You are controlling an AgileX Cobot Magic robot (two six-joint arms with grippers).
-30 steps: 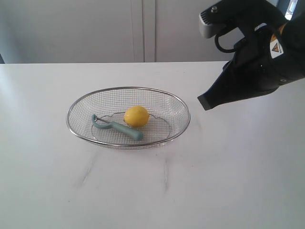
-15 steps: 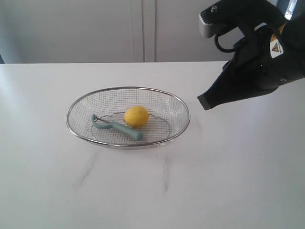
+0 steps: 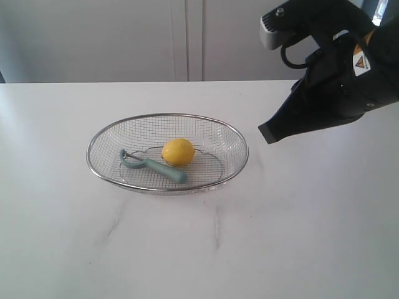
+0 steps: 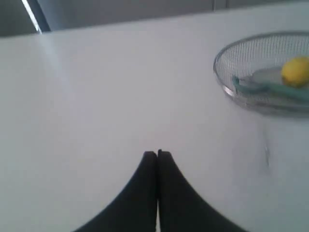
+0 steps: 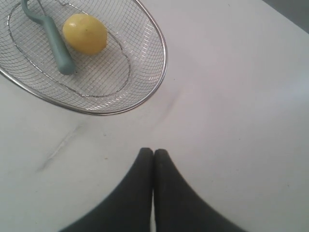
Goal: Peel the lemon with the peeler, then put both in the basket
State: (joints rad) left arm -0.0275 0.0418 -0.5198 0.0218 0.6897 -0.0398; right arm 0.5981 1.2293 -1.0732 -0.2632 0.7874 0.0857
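Observation:
The yellow lemon [image 3: 178,151] lies inside the wire-mesh basket [image 3: 234,134] near the table's middle. Beside it, also in the basket, rests the teal-handled peeler [image 3: 156,167], its blade head pointing left. In the right wrist view the lemon [image 5: 85,33], peeler [image 5: 56,42] and basket [image 5: 161,34] all show. My right gripper [image 3: 269,133] hangs above the table right of the basket, its fingers [image 5: 154,153] shut and empty. My left gripper [image 4: 157,154] is shut on nothing, well away from the basket [image 4: 219,79], where the lemon [image 4: 296,71] and peeler [image 4: 282,89] appear; it is out of the exterior view.
The basket stands on a white table [image 3: 299,237] with faint grey streaks [image 3: 217,227] in front of it. A pale cabinet wall [image 3: 124,37] runs behind the table's far edge.

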